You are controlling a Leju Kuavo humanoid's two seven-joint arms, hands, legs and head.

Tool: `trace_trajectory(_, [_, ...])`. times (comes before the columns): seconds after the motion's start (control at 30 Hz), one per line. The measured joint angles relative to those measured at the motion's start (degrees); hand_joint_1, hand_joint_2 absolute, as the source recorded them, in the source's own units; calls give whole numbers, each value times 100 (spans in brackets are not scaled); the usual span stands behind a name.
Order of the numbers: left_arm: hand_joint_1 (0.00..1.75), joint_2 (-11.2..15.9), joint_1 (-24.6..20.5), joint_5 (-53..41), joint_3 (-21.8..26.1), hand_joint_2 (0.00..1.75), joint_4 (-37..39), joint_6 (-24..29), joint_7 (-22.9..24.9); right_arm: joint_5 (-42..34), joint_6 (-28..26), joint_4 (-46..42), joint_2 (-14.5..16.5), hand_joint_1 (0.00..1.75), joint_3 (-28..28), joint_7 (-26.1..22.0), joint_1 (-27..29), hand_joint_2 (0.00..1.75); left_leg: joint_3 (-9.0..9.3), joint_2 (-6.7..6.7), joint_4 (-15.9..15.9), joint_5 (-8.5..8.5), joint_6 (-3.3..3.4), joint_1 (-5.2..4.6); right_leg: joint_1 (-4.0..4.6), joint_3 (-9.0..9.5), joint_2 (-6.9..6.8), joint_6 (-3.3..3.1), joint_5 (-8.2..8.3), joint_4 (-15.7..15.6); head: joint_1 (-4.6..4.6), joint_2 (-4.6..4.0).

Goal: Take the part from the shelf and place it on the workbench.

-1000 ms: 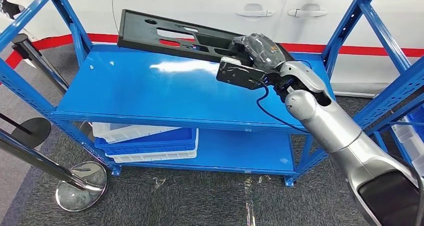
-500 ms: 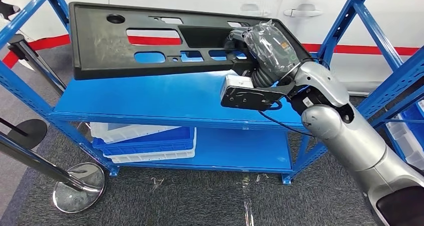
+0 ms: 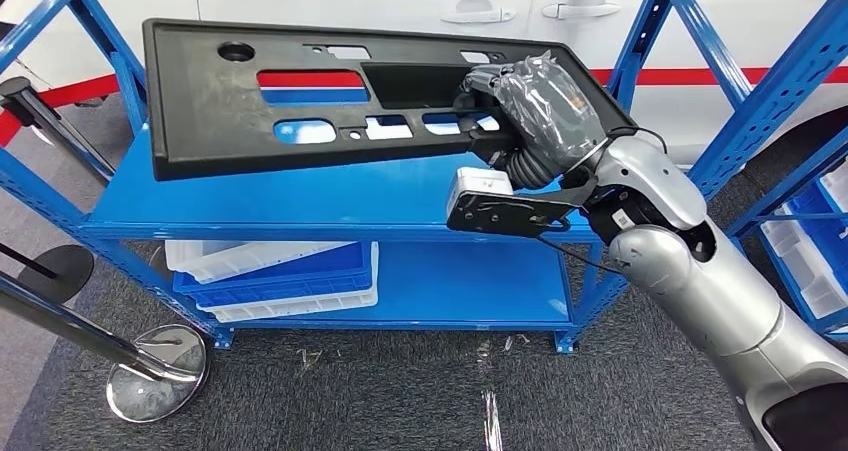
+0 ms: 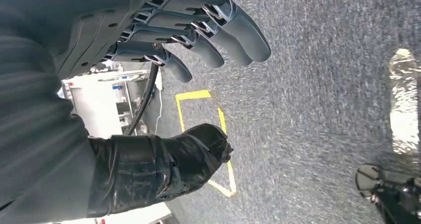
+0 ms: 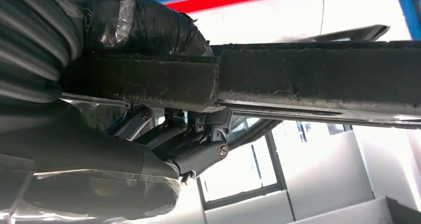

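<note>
While the part (image 3: 300, 91) is clamped at its right end by the right hand (image 3: 535, 106) and held tilted above the shelf (image 3: 300, 196) top, the carrying step is judged underway; next, a turn to the workbench is called for. The left hand (image 4: 149, 45) is seen hanging, fingers apart, holding nothing.

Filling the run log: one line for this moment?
right hand: grips black panel | panel: lifted off blue shelf | left hand: open, over carpet

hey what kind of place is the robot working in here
Probably a car workshop or factory floor: blue steel shelf, white car behind it, and a black trim part held by the right hand.
</note>
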Motion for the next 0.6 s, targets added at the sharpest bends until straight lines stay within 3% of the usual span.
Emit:
trace_trajectory(0.1, [0, 30, -6, -54, -20, 175, -1, -7, -3, 5, -33, -145, -53, 175, -61, 26, 88, 175, 582, -55, -1032, 310, 50, -19, 7, -76, 22, 81, 75, 20, 3, 0])
trace_trajectory(0.17, [0, 44, -7, -78, -33, 175, -1, -10, -13, 15, -48, -234, -91, 175, -104, 43, 117, 175, 631, -85, -1164, 334, 91, -48, 18, -109, 33, 143, 144, 13, 8, 0])
trace_trajectory(0.23, [0, 50, -9, -92, -36, 175, 1, -10, -25, 28, -46, -295, -136, 175, -128, 62, 151, 175, 567, -64, -1172, 398, 171, -34, 20, -143, 43, 202, 148, 29, 10, 0])
trace_trajectory(0.27, [0, 52, -13, -94, -38, 175, 1, -10, -29, 31, -43, -323, -162, 175, -138, 70, 165, 175, 527, -49, -1179, 443, 228, -25, 18, -188, 38, 229, 36, 120, 16, 0])
trace_trajectory(0.33, [0, 53, -17, -94, -42, 175, 2, -10, -33, 35, -39, -375, -209, 175, -158, 82, 180, 175, 427, -17, -1190, 540, 327, -20, 12, -367, 20, 266, -428, 618, 30, 0])
trace_trajectory(0.4, [0, 54, -14, -94, -46, 175, 2, -9, -39, 30, -27, -410, -244, 175, -172, 98, 197, 175, 297, -4, -1178, 626, 366, -38, 15, -569, 13, 287, -857, 1329, 36, 0])
trace_trajectory(0.43, [0, 54, -14, -94, -48, 175, 2, -9, -48, 12, -15, -419, -257, 175, -176, 109, 210, 175, 229, 2, -1166, 668, 370, -47, 18, -592, 13, 289, -914, 1549, 37, 0])
trace_trajectory(0.47, [0, 54, -14, -94, -49, 175, 2, -8, -60, -16, 1, -422, -270, 175, -179, 123, 223, 175, 161, 7, -1152, 706, 369, -56, 23, -523, 13, 280, -855, 1582, 37, 0])
trace_trajectory(0.5, [0, 54, -14, -94, -50, 175, 2, -8, -73, -51, 17, -423, -284, 175, -185, 138, 232, 175, 102, 10, -1140, 741, 366, -64, 32, -353, 12, 257, -716, 1413, 37, 0])
trace_trajectory(0.53, [0, 52, -16, -93, -52, 175, 2, -8, -86, -88, 32, -431, -296, 175, -201, 151, 235, 175, 56, 11, -1130, 773, 360, -69, 50, -96, 12, 216, -565, 1076, 37, 0])
trace_trajectory(0.6, [0, 48, -16, -92, -62, 175, 2, -8, -104, -157, 55, -464, -319, 175, -252, 170, 211, 175, -10, 13, -1122, 837, 327, -86, 102, 431, 3, 104, -438, 283, 33, 0])
